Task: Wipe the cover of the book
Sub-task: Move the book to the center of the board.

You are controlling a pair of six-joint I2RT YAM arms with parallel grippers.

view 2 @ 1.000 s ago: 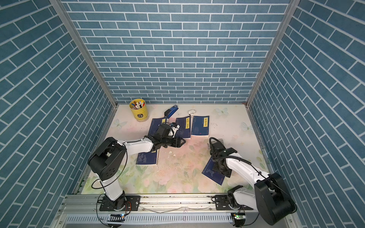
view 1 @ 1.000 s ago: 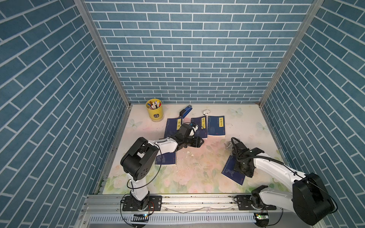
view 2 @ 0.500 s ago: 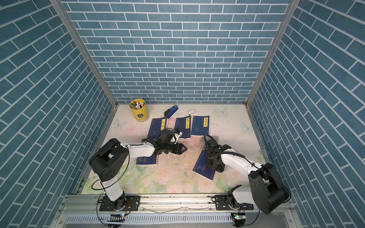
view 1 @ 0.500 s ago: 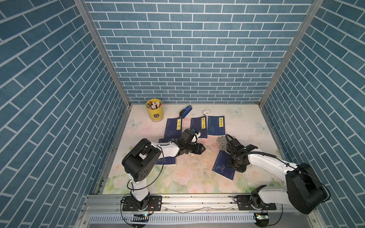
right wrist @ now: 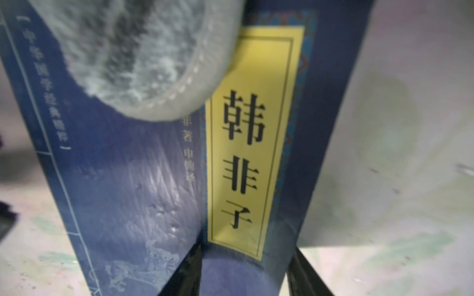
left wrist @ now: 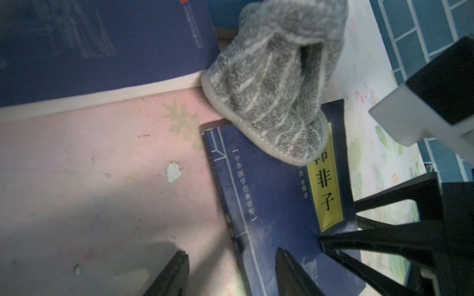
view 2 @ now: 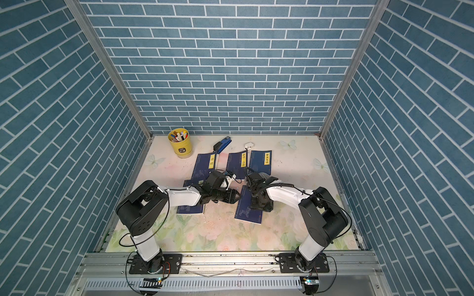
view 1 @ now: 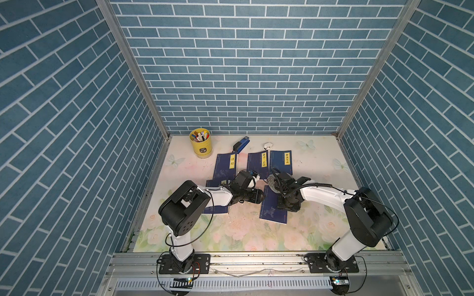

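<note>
Front of the flowered table [view 1: 230,235] first: the book [view 1: 272,214] lies just right of centre in a top view. Its long axis runs from the near rail roughly straight up the frame, and its near end is clear of both arms. Over its middle stands the right gripper [right wrist: 245,278], fingers apart and empty in the right wrist view. One tip is by the foot of the yellow title strip [right wrist: 252,143], the other at the cover's right-hand edge. Whether they press the cover or hang just above it, I can't tell. In from the left of the frame comes the left gripper [left wrist: 232,269], spread too and holding nothing, with one finger over bare table and one over the spine side of the cover. Now the relation that matters: the grey cloth [left wrist: 272,89] sits bunched at the book's far end. Its hem is draped over the top of the cover beside the title strip, and the rest spills off against another blue book [left wrist: 102,51]. So the cloth lies beyond both sets of fingertips, further along the book's length. The right arm looks the nearer one, its wrist almost over the cloth. The wipe, I'd say, wants the cloth pulled back along that long axis. Beyond all this are the row of books [view 1: 256,162], the stapler [view 1: 241,144] and the yellow pen cup [view 1: 200,143].
</note>
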